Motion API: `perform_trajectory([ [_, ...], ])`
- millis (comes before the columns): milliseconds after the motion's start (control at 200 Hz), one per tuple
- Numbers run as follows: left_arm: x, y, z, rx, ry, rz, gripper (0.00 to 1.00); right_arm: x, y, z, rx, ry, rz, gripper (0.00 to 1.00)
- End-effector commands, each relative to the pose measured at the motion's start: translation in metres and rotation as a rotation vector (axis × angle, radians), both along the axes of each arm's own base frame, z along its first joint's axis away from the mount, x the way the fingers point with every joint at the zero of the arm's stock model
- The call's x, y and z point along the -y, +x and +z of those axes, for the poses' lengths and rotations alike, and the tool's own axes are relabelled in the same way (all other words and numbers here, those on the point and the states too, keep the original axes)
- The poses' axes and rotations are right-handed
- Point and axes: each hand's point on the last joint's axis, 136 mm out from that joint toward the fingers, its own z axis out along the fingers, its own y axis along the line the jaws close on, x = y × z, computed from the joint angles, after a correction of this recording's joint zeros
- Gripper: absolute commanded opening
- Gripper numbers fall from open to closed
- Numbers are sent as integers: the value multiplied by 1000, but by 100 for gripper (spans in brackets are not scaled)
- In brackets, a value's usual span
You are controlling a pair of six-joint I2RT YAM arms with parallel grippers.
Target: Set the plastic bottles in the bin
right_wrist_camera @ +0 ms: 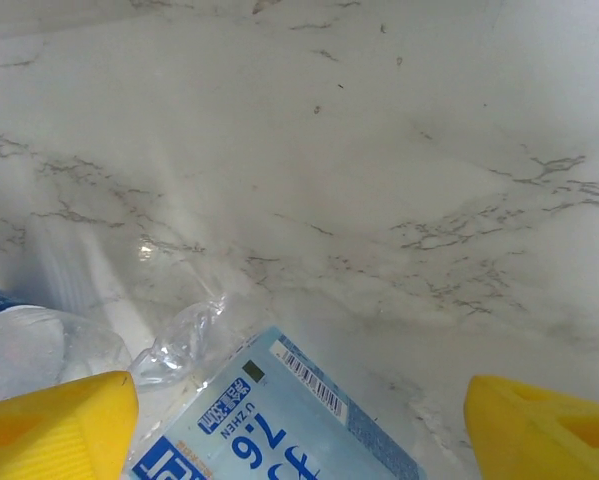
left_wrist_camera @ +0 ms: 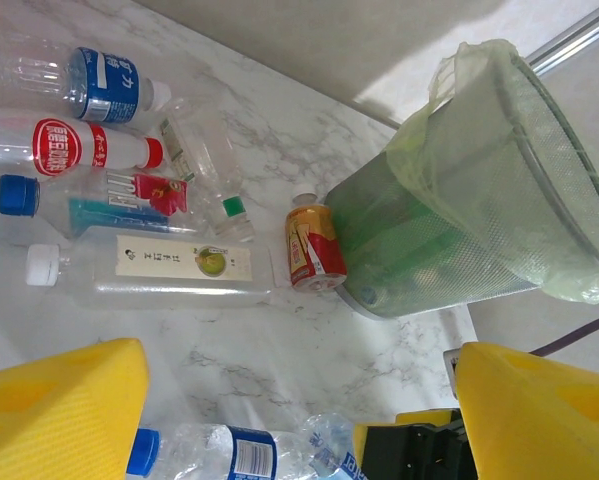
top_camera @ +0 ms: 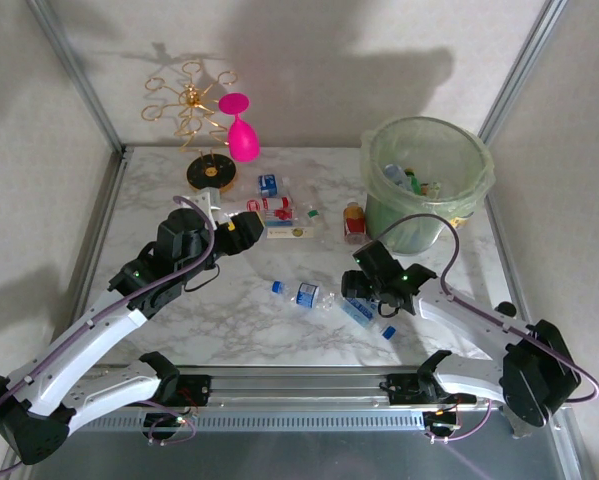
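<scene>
Right gripper (right_wrist_camera: 299, 395) hangs low with its jaws wide, straddling the crushed blue-label bottle (right_wrist_camera: 279, 430) on the table (right_wrist_camera: 379, 200), not yet pinched. Best play, I'd say: close across the labelled body rather than the crumpled neck. Squeeze gently so it can't squirt out, lift clear, then swing to the bin (top_camera: 477, 165) at one o'clock. The right arm reaches forward, wrist pitched down. Left gripper (top_camera: 241, 228) sits open, empty, aimed at the bottle cluster (top_camera: 279, 208) toward two o'clock.

Bright, diffuse light. Broad soft shadows lie on the back wall (top_camera: 309, 70) above and left of the bin (top_camera: 476, 178). In front of the bin the marble (top_camera: 229, 320) glares faintly, and the wrist views soften at their lower edges.
</scene>
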Motion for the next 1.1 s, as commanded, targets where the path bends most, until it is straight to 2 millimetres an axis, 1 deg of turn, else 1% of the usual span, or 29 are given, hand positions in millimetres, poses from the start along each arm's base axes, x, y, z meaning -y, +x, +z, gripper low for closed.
perform_trajectory([
  [0,0,4,7,30,-1,1,80,-12,-8,4,-24,65,65,86],
  [40,0,3,8,31,0,0,80,-20,-12,6,-37,99,99,87],
  [140,-1,3,11,36,2,-2,80,-24,-23,9,-73,125,128,90],
  [210,-1,3,14,43,4,-3,80,-14,-27,9,-82,99,93,93],
  [230,-1,3,14,44,5,-2,80,-10,-27,10,-81,90,75,97],
  [245,-1,3,15,47,6,-1,80,-7,-27,11,-76,83,58,98],
  [330,-1,4,14,49,10,-2,80,12,-24,14,-45,41,-59,99],
  [411,1,5,14,48,6,-6,80,14,-24,12,-38,68,-90,99],
  [446,1,5,13,46,6,-8,80,12,-26,8,-50,86,-90,99],
  [506,4,6,13,44,4,-15,80,-1,-33,1,-94,147,-37,99],
  [561,5,6,11,39,7,-20,80,-8,-38,-5,-124,174,-15,99],
  [626,6,7,11,39,6,-23,80,-11,-44,-10,-152,191,7,99],
  [711,7,7,12,37,0,-29,80,-5,-49,-14,-164,172,-2,99],
  [766,8,6,12,37,-5,-32,80,-5,-51,-14,-168,176,1,99],
  [811,8,7,11,36,-6,-32,80,-10,-54,-15,-184,195,25,99],
  [886,9,7,11,35,-9,-32,80,-23,-62,-17,-219,222,97,99],
  [931,10,7,10,32,-11,-35,80,-27,-66,-21,-231,191,131,99],
  [966,10,7,9,30,-12,-36,80,-25,-67,-25,-227,136,141,99],
  [1031,11,8,10,31,-18,-37,80,-14,-62,-31,-202,10,101,99],
  [1096,11,8,11,33,-23,-38,80,-16,-58,-34,-186,-18,91,99],
])
